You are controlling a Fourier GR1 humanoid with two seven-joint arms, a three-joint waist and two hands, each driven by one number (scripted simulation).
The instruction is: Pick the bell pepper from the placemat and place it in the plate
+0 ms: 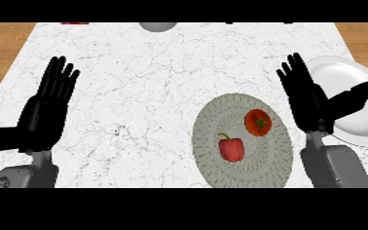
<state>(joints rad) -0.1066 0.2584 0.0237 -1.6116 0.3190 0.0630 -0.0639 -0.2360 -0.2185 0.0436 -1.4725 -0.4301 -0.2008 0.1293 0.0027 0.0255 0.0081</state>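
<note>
A red bell pepper with a green stem lies on the round grey woven placemat, in its lower middle. Up and to its right on the same mat sits a red tomato. The white plate is at the right edge of the counter, partly hidden by my right hand. That hand stands open, fingers straight up, between the placemat and the plate, touching neither fruit. My left hand is open at the far left, fingers up, resting.
The white marble counter has wooden strips at its left and right edges. A grey round object shows at the far edge, and a small red thing at the far left.
</note>
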